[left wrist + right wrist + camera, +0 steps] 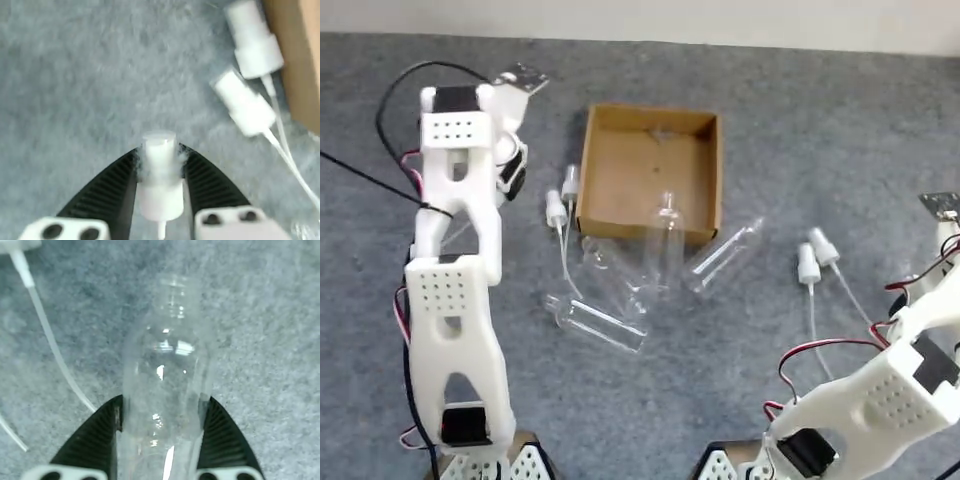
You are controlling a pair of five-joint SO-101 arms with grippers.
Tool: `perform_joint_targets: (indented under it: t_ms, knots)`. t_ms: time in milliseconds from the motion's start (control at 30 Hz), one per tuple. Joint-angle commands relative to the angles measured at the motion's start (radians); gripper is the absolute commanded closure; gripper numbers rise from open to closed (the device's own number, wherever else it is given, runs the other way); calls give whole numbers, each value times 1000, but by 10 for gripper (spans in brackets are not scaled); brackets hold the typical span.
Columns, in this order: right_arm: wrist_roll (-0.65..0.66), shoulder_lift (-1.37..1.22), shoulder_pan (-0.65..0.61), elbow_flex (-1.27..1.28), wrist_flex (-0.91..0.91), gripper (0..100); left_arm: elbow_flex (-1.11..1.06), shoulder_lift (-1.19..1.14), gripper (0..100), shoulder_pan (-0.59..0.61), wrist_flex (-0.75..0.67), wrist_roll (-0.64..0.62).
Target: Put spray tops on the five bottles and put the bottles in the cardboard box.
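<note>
Left gripper (159, 152) — snug on spray top (160, 187)

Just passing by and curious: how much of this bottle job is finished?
Nothing looks finished: the cardboard box seems empty. In hand: the left end effector grips a spray top, the right end effector a bottle. Left: capping, with loose tops and uncapped bottles lying around, then boxing all five.

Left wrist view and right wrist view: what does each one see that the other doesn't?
Left wrist view: the left gripper pinching a spray top, two loose spray tops, the cardboard box edge. Right wrist view: the right gripper gripping a clear bottle. Both: grey table cover and thin white spray tubes.
</note>
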State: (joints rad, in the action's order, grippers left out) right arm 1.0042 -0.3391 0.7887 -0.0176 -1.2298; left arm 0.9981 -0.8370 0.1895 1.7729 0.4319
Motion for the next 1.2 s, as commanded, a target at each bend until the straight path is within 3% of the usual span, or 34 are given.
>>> perform_joint_targets:
  t_ms: [0, 200, 400, 567, 767, 933, 1167]
  knots:
    - [9, 15, 18, -50, 7, 954, -150, 174, 997, 24, 23, -14]
    - [8, 16, 27, -50, 7, 953, -604, 493, 997, -5, -20, -5]
    - [6, 16, 24, -48, -8, 912, -1038, 725, 997, -50, -252, -12]
    - [-25, 15, 16, -54, 2, 845, -1340, 782, 997, -97, -499, -80]
    - [-106, 16, -16, -58, -2, 797, -1498, 785, 997, -174, -655, -157]
    - [-107, 16, -33, -58, -5, 696, -1517, 783, 997, -160, -675, -160]
    - [-153, 15, -117, -91, 1, 691, -1520, 782, 997, -157, -684, -158]
